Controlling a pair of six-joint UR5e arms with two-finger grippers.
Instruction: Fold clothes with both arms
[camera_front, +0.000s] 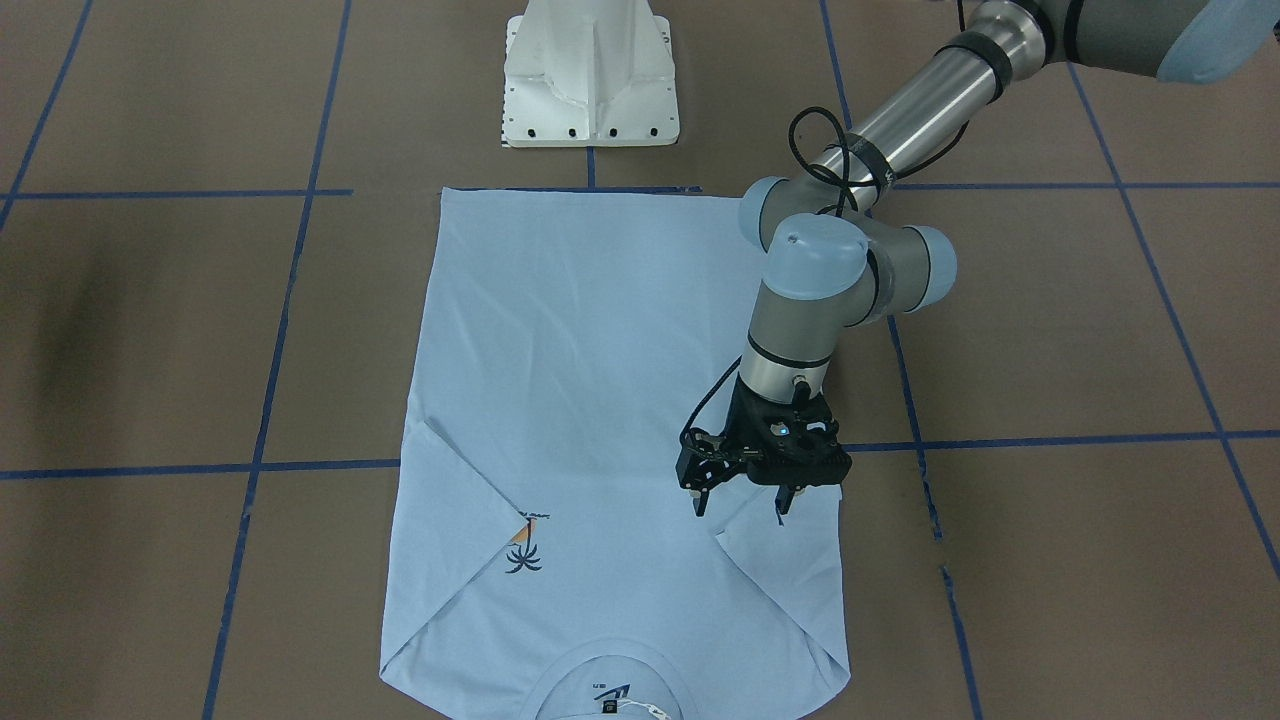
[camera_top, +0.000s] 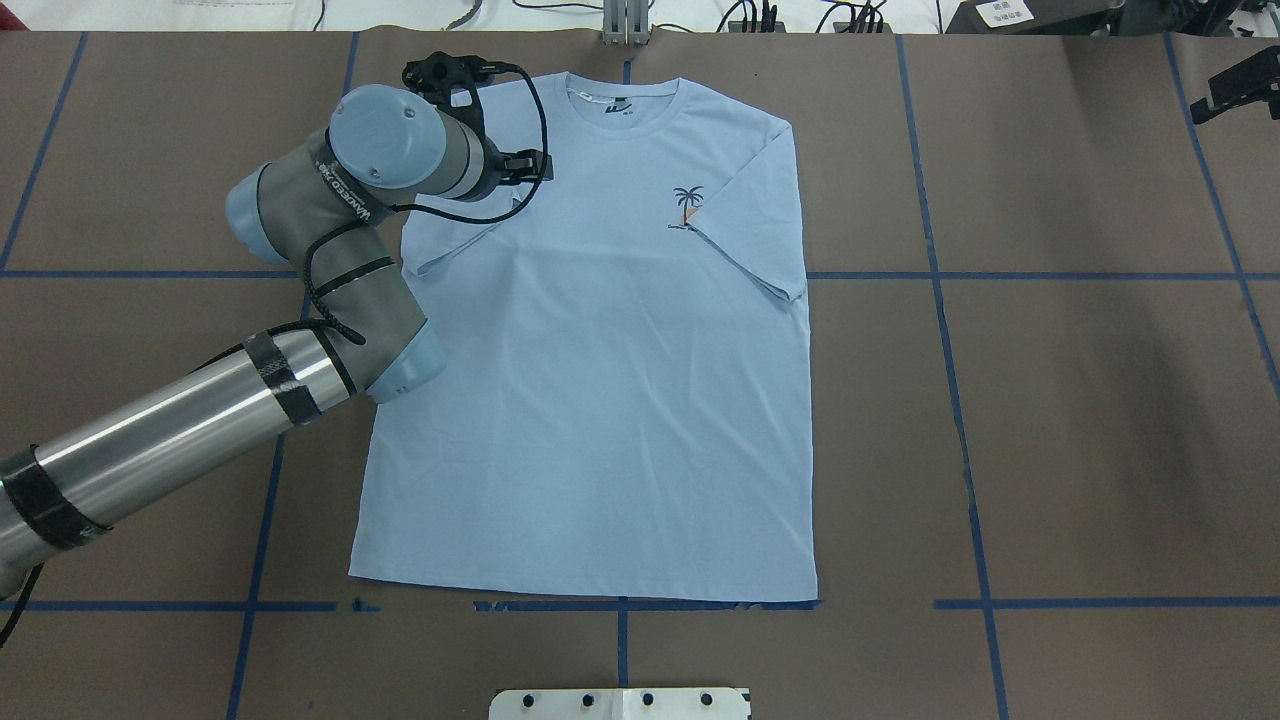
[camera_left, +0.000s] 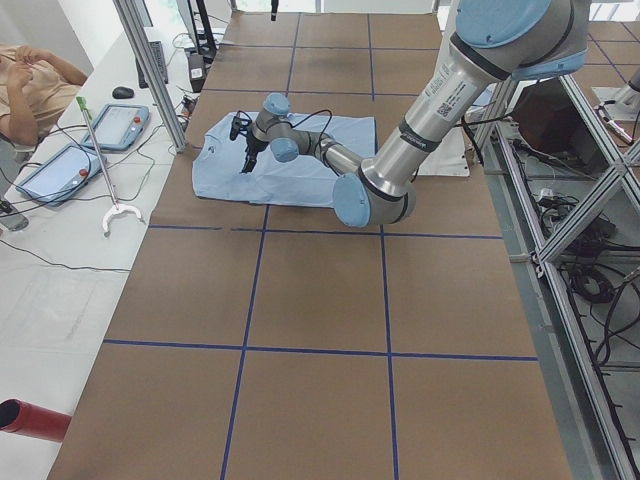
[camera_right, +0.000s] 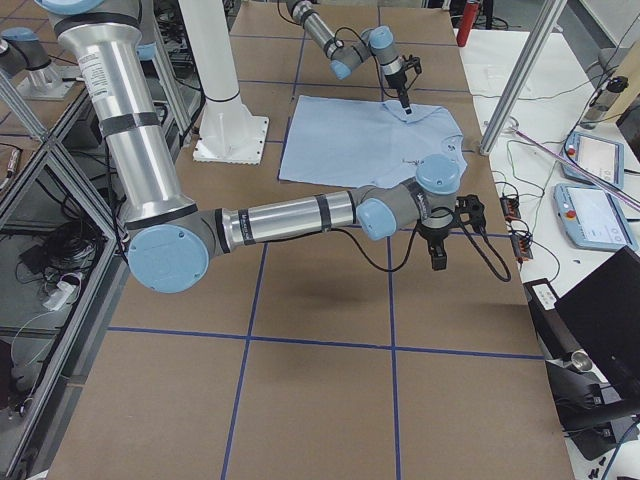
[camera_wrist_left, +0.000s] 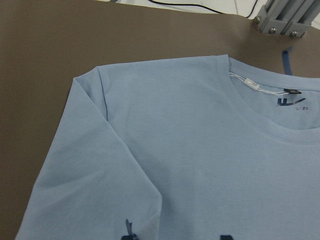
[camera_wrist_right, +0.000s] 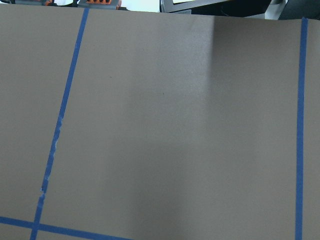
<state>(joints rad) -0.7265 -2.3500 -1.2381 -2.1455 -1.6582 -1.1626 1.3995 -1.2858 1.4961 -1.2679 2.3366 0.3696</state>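
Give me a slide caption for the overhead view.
Left pincer, open, over a flat T-shirt with both sleeves folded inward on the brown table.

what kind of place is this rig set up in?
Likely a robotics lab test cell: a brown table marked with a blue tape grid, aluminium framing around it, and teach pendants on a white side bench.

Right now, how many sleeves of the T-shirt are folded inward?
2: one sleeve reaches the palm-tree print; the other sleeve lies beneath the left pincer.
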